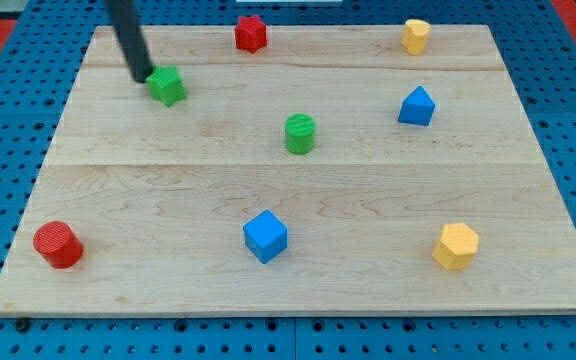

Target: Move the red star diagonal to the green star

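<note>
The red star (pixel 251 33) sits near the board's top edge, a little left of centre, well apart from the green star (pixel 167 86), which lies toward the top-left corner. From the green star, the red star is at roughly two o'clock, so it already lies up and to the right, though farther across than up. The arm carries no gripper, only a dark rod with nothing to open or close; its tip (pixel 144 78) rests just beside the green star, at about ten o'clock from it and close enough that contact cannot be ruled out. The relation the coming move turns on is that the red star lies at about two o'clock from the tip, with the green star between them but slightly lower. To slide the red star closer on a diagonal, the tip would probably need to pass around the green star without nudging it and come in behind the red star. Further out, a green cylinder (pixel 300 133) stands near the middle of the wooden board (pixel 528 150), a blue block (pixel 417 107) and a yellow block (pixel 416 36) are at the right, and a red cylinder (pixel 58 244), a blue cube (pixel 265 236) and a second yellow block (pixel 456 246) line the bottom.
</note>
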Robot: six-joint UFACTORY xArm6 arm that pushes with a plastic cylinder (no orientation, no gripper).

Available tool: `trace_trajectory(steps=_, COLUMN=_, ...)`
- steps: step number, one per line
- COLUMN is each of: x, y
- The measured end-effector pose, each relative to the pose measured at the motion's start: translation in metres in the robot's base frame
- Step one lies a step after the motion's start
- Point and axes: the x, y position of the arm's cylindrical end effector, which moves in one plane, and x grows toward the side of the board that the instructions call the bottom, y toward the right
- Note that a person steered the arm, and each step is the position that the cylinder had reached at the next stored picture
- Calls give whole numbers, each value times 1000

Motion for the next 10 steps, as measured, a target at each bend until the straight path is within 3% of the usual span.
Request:
trace_trajectory(steps=2, x=34, y=137)
trace_trajectory(steps=5, x=-60, y=199)
trace_trajectory(steps=6, x=-95, y=152)
trace_trajectory(steps=7, x=-96, y=94)
trace_trajectory(steps=8, x=-62, y=34)
trace_trajectory(steps=9, x=-48, y=4)
trace_trajectory(steps=10, x=-40, y=-71)
